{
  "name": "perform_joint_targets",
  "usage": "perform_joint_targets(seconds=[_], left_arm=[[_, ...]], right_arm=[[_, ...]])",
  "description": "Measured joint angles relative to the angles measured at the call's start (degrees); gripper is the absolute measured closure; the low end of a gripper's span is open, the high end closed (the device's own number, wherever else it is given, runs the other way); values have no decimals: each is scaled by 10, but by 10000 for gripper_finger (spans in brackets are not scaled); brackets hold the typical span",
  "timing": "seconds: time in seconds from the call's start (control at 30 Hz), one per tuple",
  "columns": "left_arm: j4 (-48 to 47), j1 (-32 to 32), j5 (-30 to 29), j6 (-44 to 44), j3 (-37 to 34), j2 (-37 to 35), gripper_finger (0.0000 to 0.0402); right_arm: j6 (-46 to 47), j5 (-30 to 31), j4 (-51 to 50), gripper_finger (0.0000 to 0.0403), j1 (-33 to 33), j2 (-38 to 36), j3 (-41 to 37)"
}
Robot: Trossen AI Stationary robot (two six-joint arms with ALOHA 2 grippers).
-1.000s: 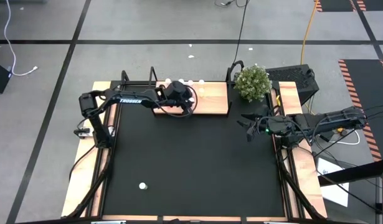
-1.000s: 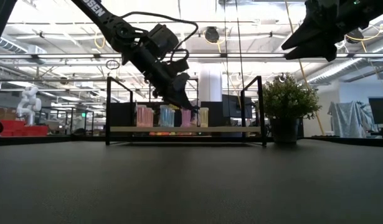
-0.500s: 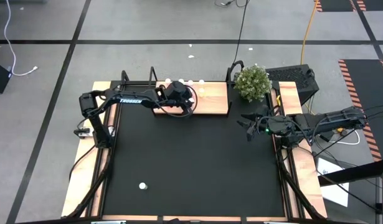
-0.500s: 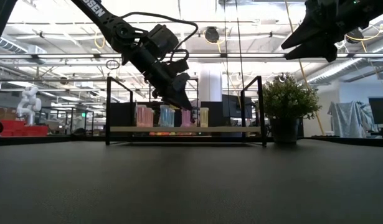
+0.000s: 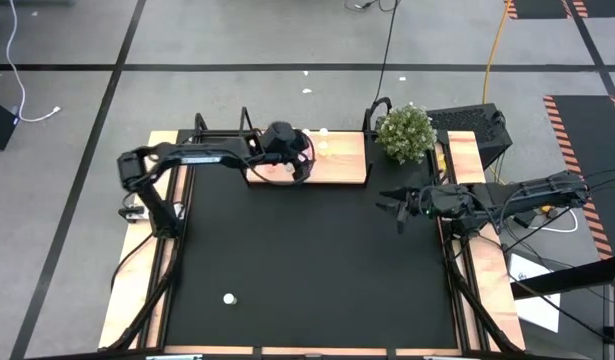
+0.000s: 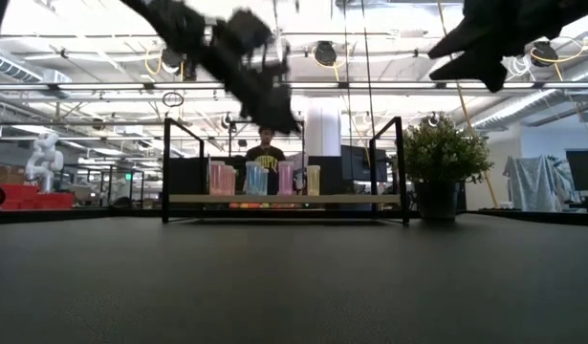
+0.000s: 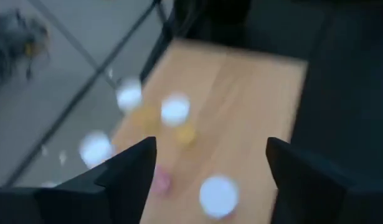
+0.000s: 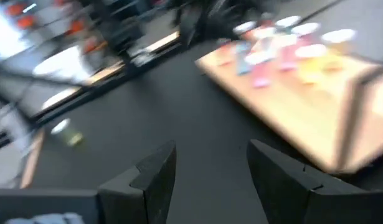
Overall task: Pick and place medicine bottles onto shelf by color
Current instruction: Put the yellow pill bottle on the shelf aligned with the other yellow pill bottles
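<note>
The medicine bottles stand in more than one row on the shelf, a light-wood board with thin black brackets at the far edge of the desk. In the low view they read as pink, blue, pink and yellow bodies, side by side and upright. One more bottle with a white cap sits alone on the black mat near the front left corner, well apart from the rest (its body colour cannot be made out from above).

The left tool hangs over the shelf just above the bottles; in its wrist view the two dark fingers stand wide apart with nothing between them, white caps and wood showing through the gap. The right tool waits over the right edge of the mat, near a small potted plant; its fingers are parted and hold nothing.

The desk is a black mat framed by pale wood strips. Beyond it, the low view looks into a large hall with bright ceiling lights, racks and screens, and a person stands behind the shelf. From above, the floor is grey with dark lines, with cables trailing across it.

Both wrist views are smeared, so bottle colours there are only roughly legible. The left arm partly covers the rows from above, so the count of bottles on the shelf cannot be told.
</note>
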Motion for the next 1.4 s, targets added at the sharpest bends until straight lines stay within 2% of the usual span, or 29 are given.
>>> perform_joint_targets(seconds=[0.13,0.23,0.37,0.47,0.53,0.63,0.7,0.87,1.03,1.2,1.4], left_arm=[[-80,-25,1,18,61,-46,81],[-185,-52,1,19,114,-74,76],[-358,-104,9,9,181,-101,76],[-473,-151,20,-35,214,-107,76],[-551,-181,33,-75,218,-120,76],[-617,-229,63,-145,220,-139,75],[-671,-262,78,-180,219,-145,75],[-712,-347,80,-254,219,-160,75],[-729,-435,80,-317,218,-160,76],[-749,-515,81,-379,218,-160,76],[-752,-587,77,-462,218,-160,76]], right_arm=[[-34,-103,68,210,-10,40,0],[-44,-143,142,210,-12,93,0],[-40,-169,250,210,-10,192,0],[-39,-183,364,210,2,275,0],[-37,-184,468,210,11,338,0],[-34,-184,604,210,28,423,5],[-39,-184,659,210,39,473,24],[-54,-186,650,211,69,572,102],[-119,-185,627,211,95,676,221],[-179,-186,626,211,105,781,341],[-230,-186,624,209,103,879,440]])
